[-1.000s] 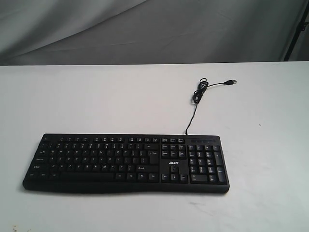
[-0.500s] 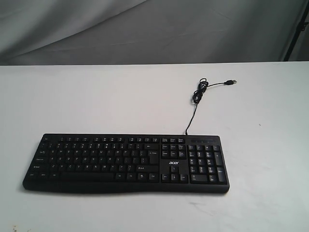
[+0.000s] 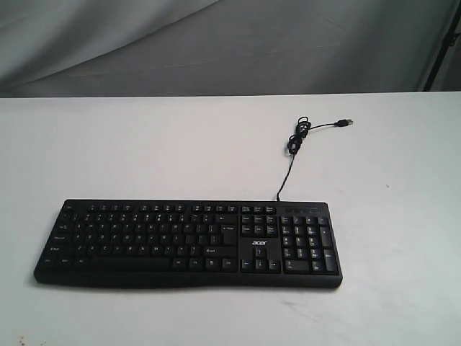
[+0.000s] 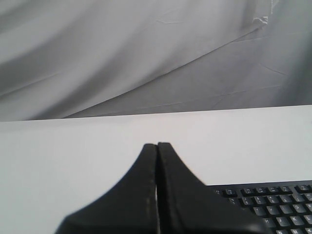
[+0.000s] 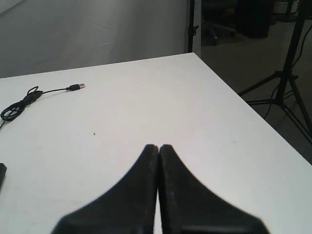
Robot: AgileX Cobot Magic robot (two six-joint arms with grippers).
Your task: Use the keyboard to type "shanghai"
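Note:
The black keyboard [image 3: 189, 244] lies flat near the table's front edge in the exterior view, number pad on its right end, with a small white logo. Its thin black cable [image 3: 295, 144] runs back to a loose coil and a free USB plug [image 3: 346, 122]. No arm shows in the exterior view. In the left wrist view my left gripper [image 4: 157, 145] is shut and empty, above bare table beside the keyboard's [image 4: 273, 207] corner. The right gripper [image 5: 159, 146] is likewise shut with nothing in it, over bare table, with the cable coil [image 5: 19, 107] and plug [image 5: 77, 87] ahead of it.
The white table [image 3: 144, 151] is backed by a grey cloth [image 3: 216, 43]. In the right wrist view the table's edge [image 5: 253, 112] drops to a dark floor with black stand legs [image 5: 285, 83].

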